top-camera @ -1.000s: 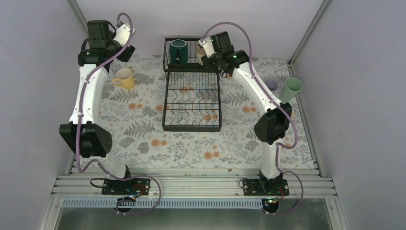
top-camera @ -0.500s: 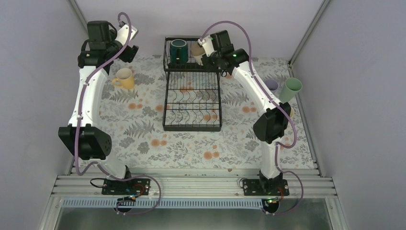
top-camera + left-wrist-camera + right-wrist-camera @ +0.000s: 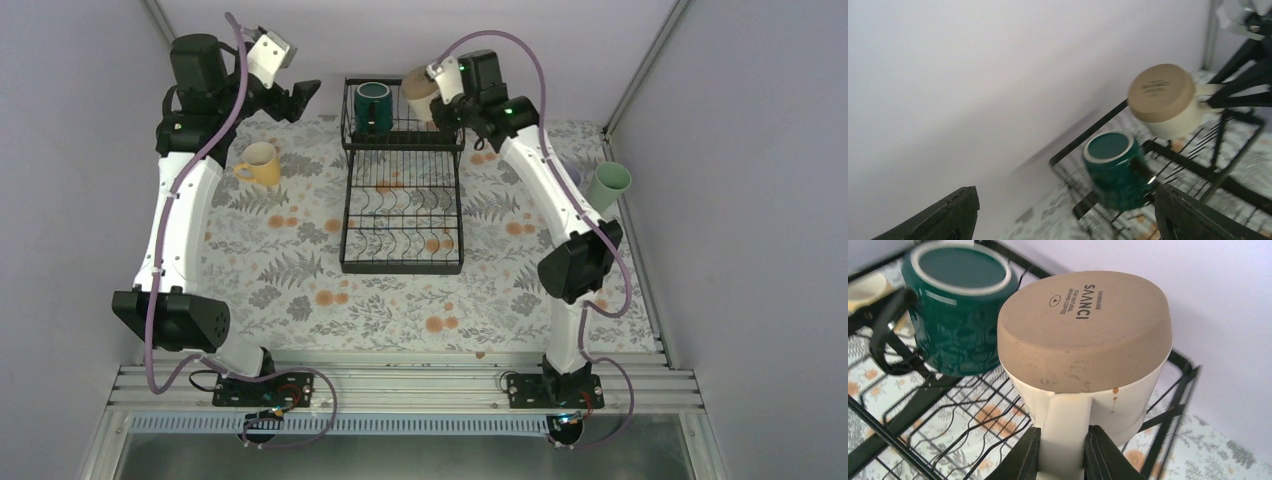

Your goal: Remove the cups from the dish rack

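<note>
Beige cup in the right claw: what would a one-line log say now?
right gripper: shut on beige cup handle, cup base-up above dish rack | left gripper: open, empty | dark green cup: in rack basket

A white table covering printed with grey-green ferns and orange blossoms point(image 3: 300, 270) lies flat between plain pale lavender-grey walls point(image 3: 60, 200), with silver slotted aluminium rails point(image 3: 400, 385) along its near edge and metal corner posts point(image 3: 647, 60) behind.

Counted: one rack point(image 3: 400, 268), two arms, left arm point(image 3: 180, 215) and right arm point(image 3: 545, 185), and five cups, namely green cup point(image 3: 372, 105), beige cup point(image 3: 418, 88), yellow cup point(image 3: 260, 163), mint cup point(image 3: 608, 186) and lavender cup point(image 3: 577, 171), mostly hidden.
</note>
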`<move>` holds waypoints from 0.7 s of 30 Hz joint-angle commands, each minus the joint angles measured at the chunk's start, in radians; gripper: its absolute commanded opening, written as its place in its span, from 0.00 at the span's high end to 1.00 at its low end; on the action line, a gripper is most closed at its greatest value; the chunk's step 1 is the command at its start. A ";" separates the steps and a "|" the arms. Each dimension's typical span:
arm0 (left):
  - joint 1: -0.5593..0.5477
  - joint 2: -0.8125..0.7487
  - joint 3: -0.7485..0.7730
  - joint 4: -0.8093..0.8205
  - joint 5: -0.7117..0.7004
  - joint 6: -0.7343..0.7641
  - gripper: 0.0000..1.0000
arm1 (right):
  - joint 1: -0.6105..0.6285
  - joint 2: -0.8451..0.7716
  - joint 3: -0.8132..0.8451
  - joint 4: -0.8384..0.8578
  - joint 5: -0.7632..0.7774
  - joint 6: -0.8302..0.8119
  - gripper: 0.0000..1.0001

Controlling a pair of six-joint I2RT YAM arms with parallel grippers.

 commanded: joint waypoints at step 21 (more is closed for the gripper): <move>-0.083 0.223 -0.402 1.481 0.732 -1.116 0.06 | -0.263 -0.263 -0.064 0.404 -0.761 0.395 0.97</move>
